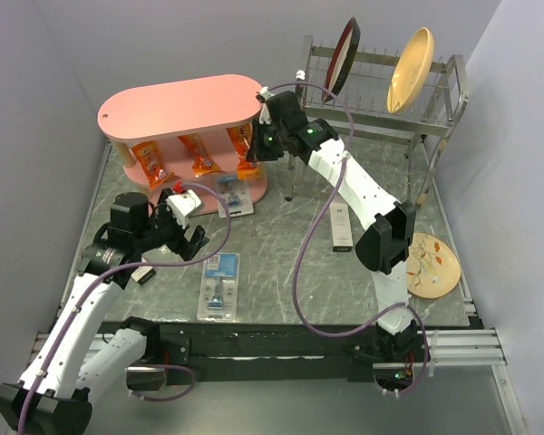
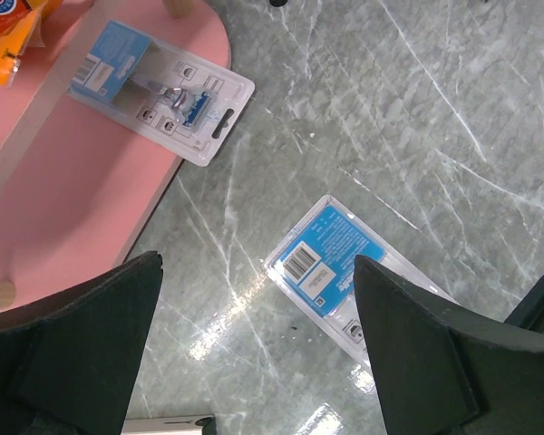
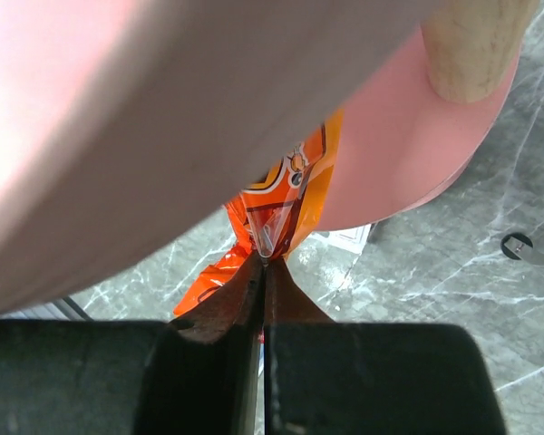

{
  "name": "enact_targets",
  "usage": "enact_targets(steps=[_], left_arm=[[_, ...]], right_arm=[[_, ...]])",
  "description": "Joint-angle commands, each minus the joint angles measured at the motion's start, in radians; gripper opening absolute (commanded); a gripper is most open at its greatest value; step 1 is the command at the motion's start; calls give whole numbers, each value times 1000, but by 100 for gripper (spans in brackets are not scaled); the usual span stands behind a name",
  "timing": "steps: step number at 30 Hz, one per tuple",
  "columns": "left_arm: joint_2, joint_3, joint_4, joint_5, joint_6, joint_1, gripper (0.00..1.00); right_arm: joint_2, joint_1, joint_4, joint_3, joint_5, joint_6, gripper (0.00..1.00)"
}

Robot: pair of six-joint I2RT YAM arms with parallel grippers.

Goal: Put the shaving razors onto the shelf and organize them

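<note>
One shaving razor pack (image 1: pixel 234 195) (image 2: pixel 163 91) lies face up on the pink shelf's (image 1: pixel 181 104) bottom board (image 2: pixel 82 199), with one corner hanging over its edge. A second razor pack (image 1: pixel 219 285) (image 2: pixel 331 267) lies flat on the table with its barcode side up. My left gripper (image 1: pixel 189 228) (image 2: pixel 256 263) hovers open above the table between the two packs, holding nothing. At the shelf's right end, my right gripper (image 1: pixel 263 140) (image 3: pixel 265 258) is shut on the clear seal corner of an orange snack packet (image 3: pixel 290 195), under the pink board (image 3: pixel 408 154).
Orange snack packets (image 1: pixel 150 163) stand on the bottom board. A metal dish rack (image 1: pixel 381 91) with plates stands at the back right. A tall white-and-black box (image 1: pixel 342 227) lies on the table, and a patterned plate (image 1: pixel 432 263) sits at the right. A wooden post (image 3: pixel 471 45) shows.
</note>
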Motion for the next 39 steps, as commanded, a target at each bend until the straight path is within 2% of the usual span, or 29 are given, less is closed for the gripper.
enact_targets(steps=[1, 2, 11, 15, 17, 26, 32, 33, 34, 39], left_arm=[[-25, -10, 40, 41, -18, 10, 91], [-26, -16, 40, 43, -20, 10, 91], [-37, -42, 60, 72, -48, 19, 91], [-35, -42, 52, 86, -57, 21, 91], [-37, -38, 40, 87, -58, 22, 91], [-43, -47, 46, 97, -68, 28, 91], [-48, -52, 54, 103, -74, 34, 91], [-48, -52, 54, 104, -74, 39, 91], [-49, -52, 57, 107, -77, 41, 91], [-48, -50, 63, 112, -78, 50, 92]], right_arm=[[32, 38, 44, 54, 44, 4, 7], [32, 42, 44, 49, 52, 2, 12], [39, 53, 84, -14, 91, -44, 17], [-44, 43, 299, -181, 82, -18, 15], [-90, 43, 386, -264, 85, -13, 18], [-173, 43, 538, -425, 92, 53, 18], [-204, 44, 593, -472, 124, 85, 31], [-204, 43, 593, -468, 124, 85, 38], [-205, 43, 598, -466, 124, 87, 41], [-225, 44, 635, -479, 150, 94, 44]])
